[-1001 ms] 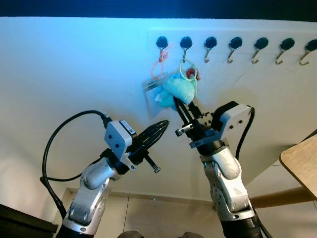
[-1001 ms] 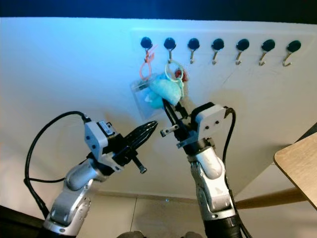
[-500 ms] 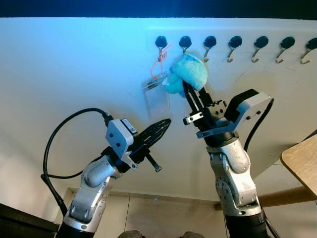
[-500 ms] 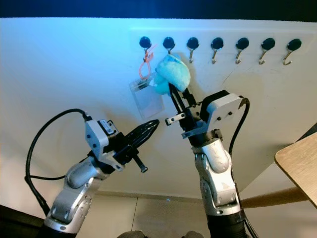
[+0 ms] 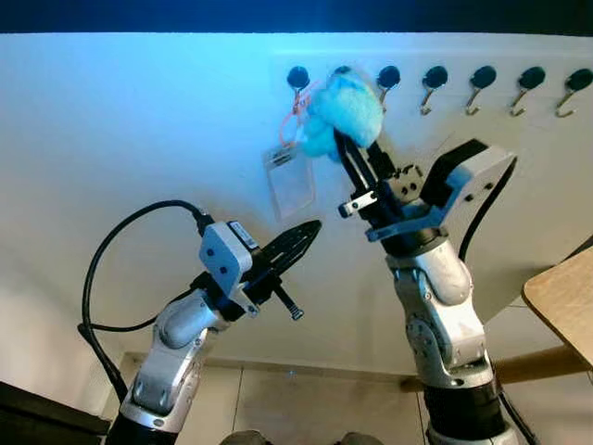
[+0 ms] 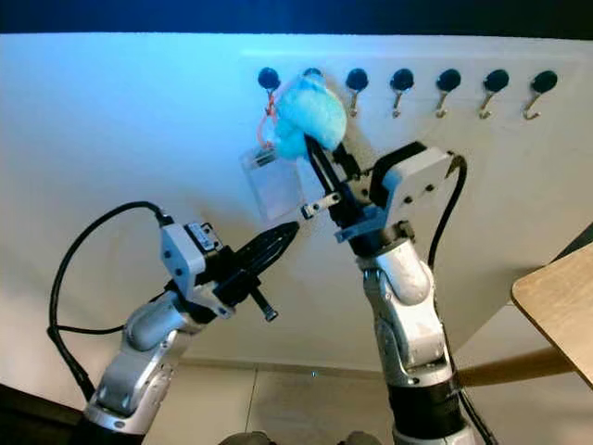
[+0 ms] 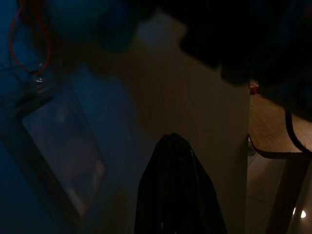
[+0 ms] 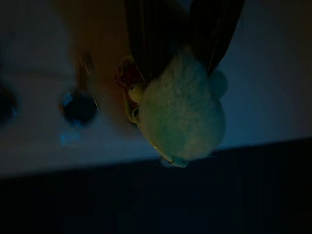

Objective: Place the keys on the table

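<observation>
While gripped, fluffy turquoise keys [image 5: 343, 109].

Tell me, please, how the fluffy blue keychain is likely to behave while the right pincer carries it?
The fluffy blue keychain looks soft, so it probably squashes between the right pincer fingers rather than slipping. It seems light for its bulk. The ring and small red piece beside the plush would likely dangle and swing, and could snag a wall hook.

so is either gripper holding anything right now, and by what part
The right gripper is shut on the fluffy turquoise plush keychain, its two black fingers pinching the plush body's lower side up by the wall hooks. The left gripper holds nothing.
</observation>
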Controlling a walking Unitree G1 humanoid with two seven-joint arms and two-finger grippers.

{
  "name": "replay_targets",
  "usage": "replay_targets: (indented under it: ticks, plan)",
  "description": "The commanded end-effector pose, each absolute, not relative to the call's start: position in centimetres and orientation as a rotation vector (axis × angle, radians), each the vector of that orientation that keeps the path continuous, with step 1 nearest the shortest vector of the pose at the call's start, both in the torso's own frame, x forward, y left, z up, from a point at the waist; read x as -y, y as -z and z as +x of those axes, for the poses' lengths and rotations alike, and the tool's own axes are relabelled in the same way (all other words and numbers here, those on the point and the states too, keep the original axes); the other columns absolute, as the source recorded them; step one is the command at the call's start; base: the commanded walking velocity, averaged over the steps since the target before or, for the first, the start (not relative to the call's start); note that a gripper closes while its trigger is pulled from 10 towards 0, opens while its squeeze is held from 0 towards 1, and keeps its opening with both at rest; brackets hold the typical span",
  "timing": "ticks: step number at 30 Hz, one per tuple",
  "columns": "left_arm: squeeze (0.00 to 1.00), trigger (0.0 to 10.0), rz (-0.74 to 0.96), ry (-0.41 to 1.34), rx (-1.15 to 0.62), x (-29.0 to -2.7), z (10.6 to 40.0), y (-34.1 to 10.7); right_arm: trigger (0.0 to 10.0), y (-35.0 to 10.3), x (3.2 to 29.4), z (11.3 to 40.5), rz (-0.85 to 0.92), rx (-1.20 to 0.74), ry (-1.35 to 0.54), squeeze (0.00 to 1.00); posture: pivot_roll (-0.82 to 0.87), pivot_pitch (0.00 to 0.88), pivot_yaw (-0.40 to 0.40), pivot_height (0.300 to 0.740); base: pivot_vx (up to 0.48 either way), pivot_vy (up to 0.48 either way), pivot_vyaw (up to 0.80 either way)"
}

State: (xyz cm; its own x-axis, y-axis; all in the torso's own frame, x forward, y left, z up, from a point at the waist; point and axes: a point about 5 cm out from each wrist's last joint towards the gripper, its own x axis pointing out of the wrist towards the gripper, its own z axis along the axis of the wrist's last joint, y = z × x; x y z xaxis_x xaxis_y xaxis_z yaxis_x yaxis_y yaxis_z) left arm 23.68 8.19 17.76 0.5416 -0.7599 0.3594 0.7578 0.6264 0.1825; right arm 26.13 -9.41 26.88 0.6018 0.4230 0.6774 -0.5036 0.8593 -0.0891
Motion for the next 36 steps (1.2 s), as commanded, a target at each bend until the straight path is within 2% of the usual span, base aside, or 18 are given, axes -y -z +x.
replay_targets:
  ticks: [1, 6, 9, 15, 26, 32, 35, 36]
  plan:
    - [0.0, 10.0, 0.011, 0.927, 0.436, -7.8, 23.5, -17.8, 0.0, -27.8, 9.2, 25.7, 0.123, 0.785, -0.555, 0.0, 0.0, 0.066, 0.038, 0.74, 0.0, 0.0, 0.0]
    - [0.0, 10.0, -0.024, 0.938, 0.439, -7.8, 23.3, -18.1, 0.0, -29.4, 8.9, 24.7, 0.139, 0.853, -0.55, 0.0, 0.0, 0.068, 0.039, 0.74, 0.0, 0.0, 0.0]
    - [0.0, 10.0, -0.073, 1.057, 0.436, -7.1, 22.3, -18.8, 0.0, -29.5, 9.5, 23.2, 0.185, 0.863, -0.544, 0.0, 0.01, 0.07, 0.031, 0.74, 0.0, 0.0, 0.0]
    - [0.0, 10.0, -0.104, 1.19, 0.42, -6.9, 21.1, -19.5, 0.0, -29.1, 10.9, 21.5, 0.2, 0.836, -0.522, 0.0, 0.01, 0.081, 0.04, 0.74, 0.0, 0.0, 0.0]
    - [0.0, 10.0, -0.105, 1.166, 0.422, -7.6, 21.8, -19.6, 0.0, -28.2, 12.1, 20.4, 0.186, 0.782, -0.461, 0.0, 0.0, 0.089, 0.064, 0.74, 0.0, 0.0, 0.0]
    - [0.0, 10.0, -0.072, 1.085, 0.354, -9.0, 22.6, -17.8, 0.0, -24.9, 12.7, 20.4, 0.177, 0.65, -0.425, 0.0, 0.0, 0.089, 0.065, 0.74, 0.0, 0.0, 0.0]
    - [0.0, 10.0, -0.024, 1.025, 0.201, -11.4, 22.8, -14.0, 0.0, -19.8, 14.6, 20.8, 0.174, 0.468, -0.317, 0.0, 0.0, 0.09, 0.061, 0.74, 0.0, 0.0, 0.0]
    - [0.0, 10.0, -0.024, 1.025, 0.201, -11.4, 22.8, -14.0, 0.0, -19.8, 14.6, 20.8, 0.174, 0.468, -0.317, 0.0, 0.0, 0.09, 0.061, 0.74, 0.0, 0.0, 0.0]
